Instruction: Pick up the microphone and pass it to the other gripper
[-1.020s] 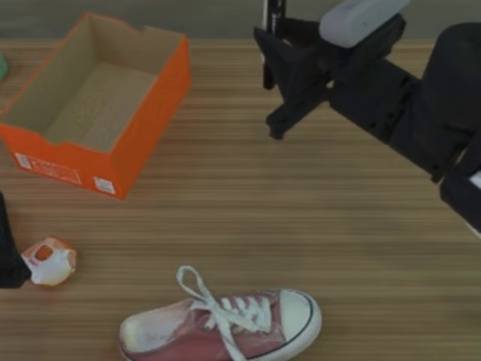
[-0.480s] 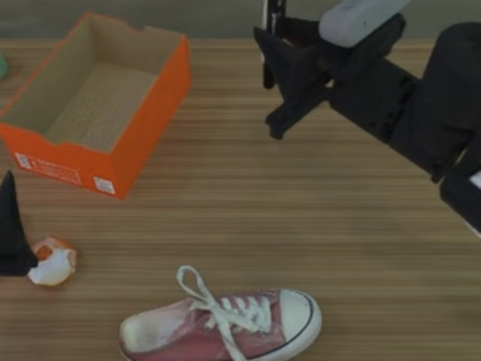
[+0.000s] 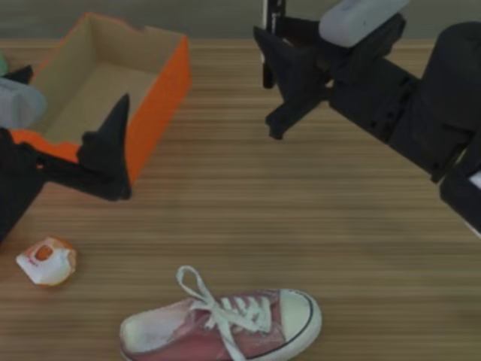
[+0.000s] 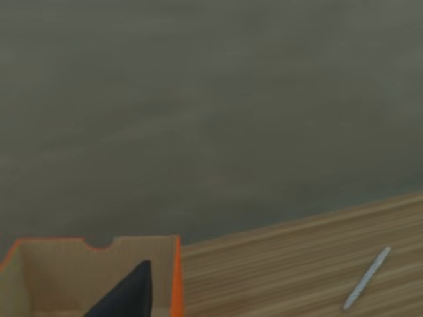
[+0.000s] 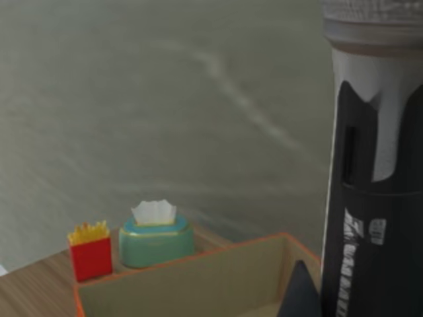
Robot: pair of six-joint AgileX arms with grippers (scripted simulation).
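The microphone (image 3: 267,71) hangs upright over the table's far edge right of centre, with my right gripper (image 3: 272,81) shut on it. In the right wrist view the microphone (image 5: 373,165) fills the side of the picture, its silver mesh head up and its black handle down, and one black finger (image 5: 301,296) shows beside it. My left gripper (image 3: 68,113) hovers over the front wall of the orange box at the left. Its fingers are spread wide with nothing between them. Only one finger (image 4: 125,296) shows in the left wrist view.
An open orange shoe box (image 3: 154,98) stands at the far left. A pink sneaker (image 3: 225,327) lies near the front edge, with a small white-and-orange crumpled object (image 3: 46,261) to its left. Beyond the box are a green tissue box (image 5: 156,238) and red fries carton (image 5: 90,254). A thin grey stick (image 4: 367,277) lies on the wood.
My left arm has swept in from the left edge, up and to the right, to above the orange box's front wall. The right arm and the microphone have stayed still.
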